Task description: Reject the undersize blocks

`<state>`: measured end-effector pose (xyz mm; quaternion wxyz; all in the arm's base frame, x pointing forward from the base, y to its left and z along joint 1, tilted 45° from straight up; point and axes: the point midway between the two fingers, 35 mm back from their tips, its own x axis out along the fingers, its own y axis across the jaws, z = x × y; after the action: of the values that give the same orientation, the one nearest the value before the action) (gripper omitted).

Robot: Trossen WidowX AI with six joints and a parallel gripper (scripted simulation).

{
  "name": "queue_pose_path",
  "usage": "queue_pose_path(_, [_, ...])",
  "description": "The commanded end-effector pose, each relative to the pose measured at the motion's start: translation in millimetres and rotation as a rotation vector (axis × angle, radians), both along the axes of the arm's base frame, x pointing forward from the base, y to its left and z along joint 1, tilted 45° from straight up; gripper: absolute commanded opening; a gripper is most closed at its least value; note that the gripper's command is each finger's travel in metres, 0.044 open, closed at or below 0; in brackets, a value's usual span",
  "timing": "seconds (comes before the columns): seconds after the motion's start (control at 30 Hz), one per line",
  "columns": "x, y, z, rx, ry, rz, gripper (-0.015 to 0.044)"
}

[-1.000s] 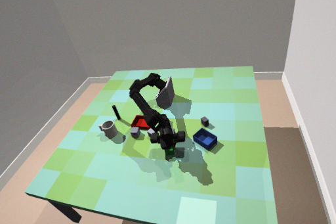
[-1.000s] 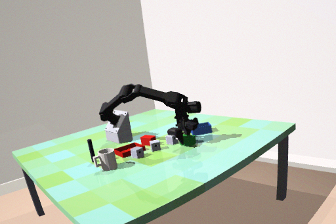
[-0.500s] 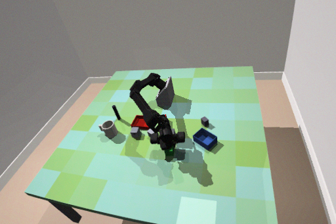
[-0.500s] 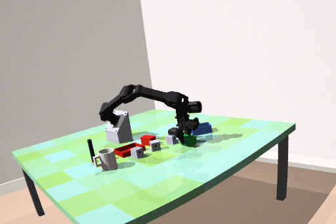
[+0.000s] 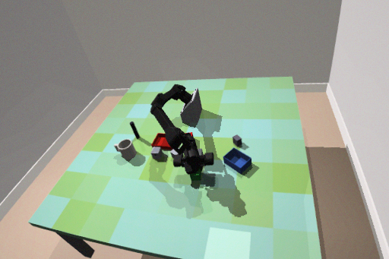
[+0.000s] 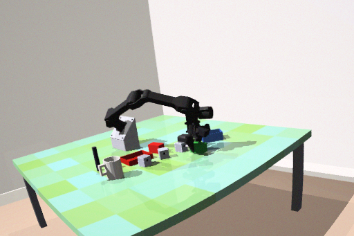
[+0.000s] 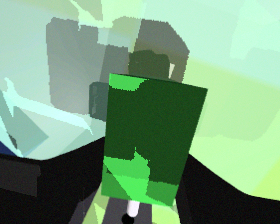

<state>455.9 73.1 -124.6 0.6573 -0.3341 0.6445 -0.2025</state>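
A: What's your gripper [image 5: 195,172] [image 6: 194,146] [image 7: 143,141] doing rn?
B: It's squeezing the green gauge [image 5: 196,177] [image 6: 200,147] [image 7: 153,125], so your hand's def. holding on. The gauge is hanging low over the table [image 5: 247,115] [image 6: 114,209].
A: Where's its pin [image 7: 133,207] pointing?
B: At the dark hole [image 7: 127,218] in the near gray block [image 6: 180,147] [image 7: 113,215]. Can't tell if any of it is going in.
A: And your other blocks?
B: One gray block [image 5: 156,152] [image 6: 144,160] is sitting outside your red tray [image 5: 154,143] [image 6: 126,162], on the mug [image 5: 127,150] [image 6: 114,168] side. The mid. block [image 5: 175,153] [image 6: 163,153] is sitting btwn. the other two, in front of a red box [image 6: 156,147].
A: Anything by your blue tray [image 5: 232,164] [image 6: 212,136]?
B: Yep, a small dark cube [image 5: 237,140] is resting nearby. Your black stick [image 5: 134,130] [image 6: 95,158] is standing near the mug.
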Motion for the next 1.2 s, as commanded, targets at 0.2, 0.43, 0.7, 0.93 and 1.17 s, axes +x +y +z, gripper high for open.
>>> queue_pose_path(0.2, [-5, 21, 24, -0.006, 0.009, -0.008, 0.0000])
queue_pose_path(0.43, [-6, 17, 19, -0.012, 0.016, -0.006, 0.0000])
queue_pose_path(0.7, [-6, 20, 23, -0.013, 0.017, -0.008, 0.0000])
queue_pose_path(0.93, [-10, 47, 56, -0.015, 0.019, -0.024, 0.0000])
queue_pose_path(1.17, [-15, 50, 54, -0.022, 0.098, 0.057, 0.0000])
